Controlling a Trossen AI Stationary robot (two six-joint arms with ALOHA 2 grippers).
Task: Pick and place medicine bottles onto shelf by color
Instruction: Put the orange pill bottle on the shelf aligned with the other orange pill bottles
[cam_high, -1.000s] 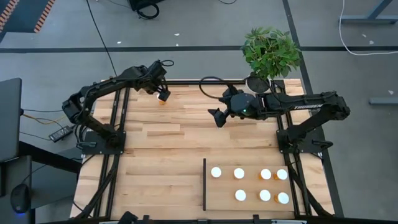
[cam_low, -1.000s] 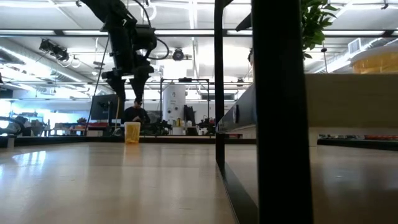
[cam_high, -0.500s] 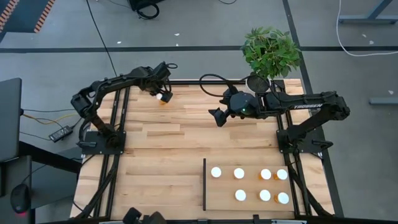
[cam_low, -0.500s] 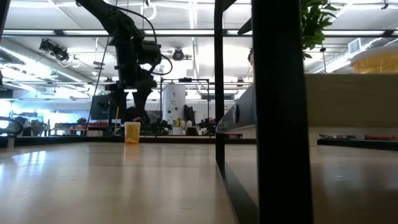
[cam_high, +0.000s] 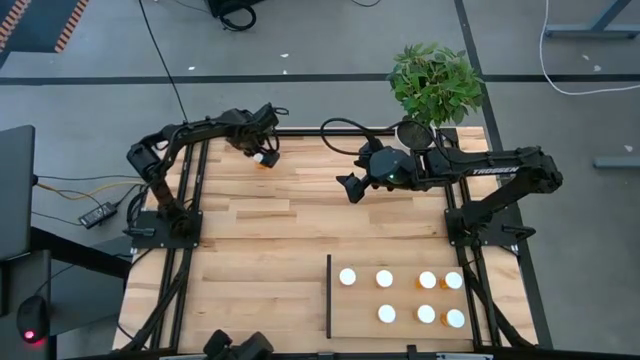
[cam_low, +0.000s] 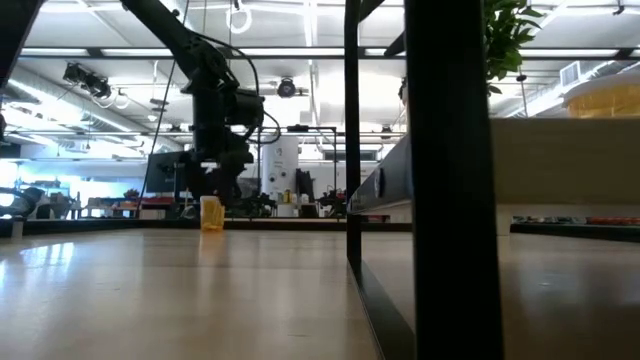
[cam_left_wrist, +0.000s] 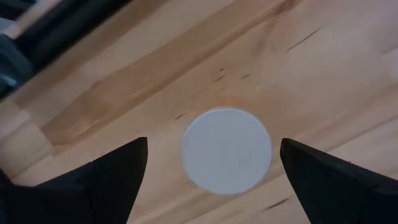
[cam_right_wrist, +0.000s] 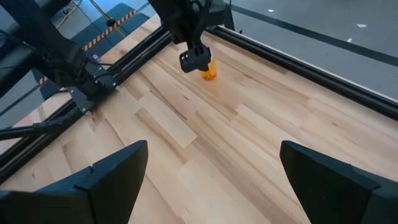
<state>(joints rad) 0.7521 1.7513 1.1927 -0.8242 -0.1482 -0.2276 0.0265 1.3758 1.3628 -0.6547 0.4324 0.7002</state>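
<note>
One orange-bodied medicine bottle (cam_high: 263, 161) with a white cap (cam_left_wrist: 227, 150) stands upright on its base near the table's far edge. It also shows in the low view as a small orange bottle (cam_low: 211, 214). My left gripper (cam_high: 261, 153) hangs right above it, pointing down and open. Its fingers (cam_left_wrist: 118, 169) stand on either side of the cap with a gap on both sides. My right gripper (cam_high: 350, 189) waits open over the middle of the table's far half. Several white-capped bottles (cam_high: 386, 279) stand on the shelf (cam_high: 400, 297), right of its black strip (cam_high: 329, 296).
A potted plant (cam_high: 434, 80) stands at the table's far right corner, behind my right arm. Bare planks (cam_high: 250, 260) lie left of the shelf and between the two grippers. In the low view a dark post (cam_low: 447, 180) blocks the right half.
My left gripper has come down over the orange bottle, from well above it to just over its cap, staying open. The bottle has not moved. My right arm has kept still.
</note>
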